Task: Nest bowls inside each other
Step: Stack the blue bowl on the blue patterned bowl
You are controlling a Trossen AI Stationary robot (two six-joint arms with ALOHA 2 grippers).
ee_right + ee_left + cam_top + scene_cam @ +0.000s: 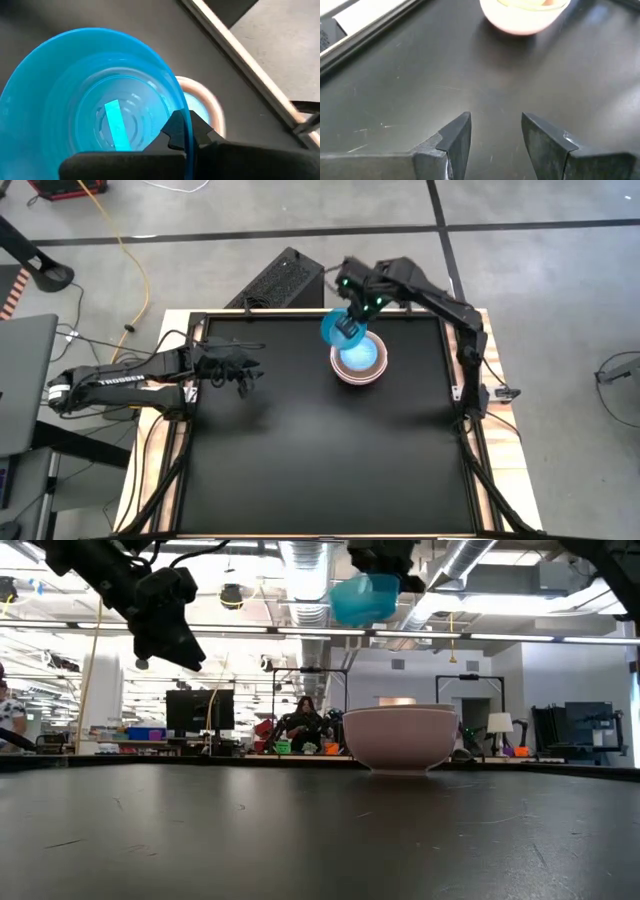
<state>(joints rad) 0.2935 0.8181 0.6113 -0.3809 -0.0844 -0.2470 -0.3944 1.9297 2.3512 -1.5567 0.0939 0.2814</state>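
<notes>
A stack of bowls (358, 361) stands on the black table toward its far edge. The outer bowl is pink (400, 738) and a light blue one lies inside it. Just above and slightly left of the stack hangs a bright blue bowl (335, 328), also in the low view (365, 597), with my right gripper (350, 325) shut on it. My left gripper (238, 372) hovers open over the table's left part, nothing between its fingers (495, 135). The pink bowl (522, 17) lies ahead of it. My right gripper holds the blue bowl by its rim (187, 131), one finger inside the bowl and one outside, the wall pinched between them. The fingers come steeply from above. The bowl hangs tilted, lifted clear of the table and of the stack (202, 107) below.
A raised frame (300, 313) runs round the black table top. A dark box (283, 280) lies on the floor past the far edge. Cables (160, 395) run by the left arm's base. Bare table spreads between the stack and the near edge.
</notes>
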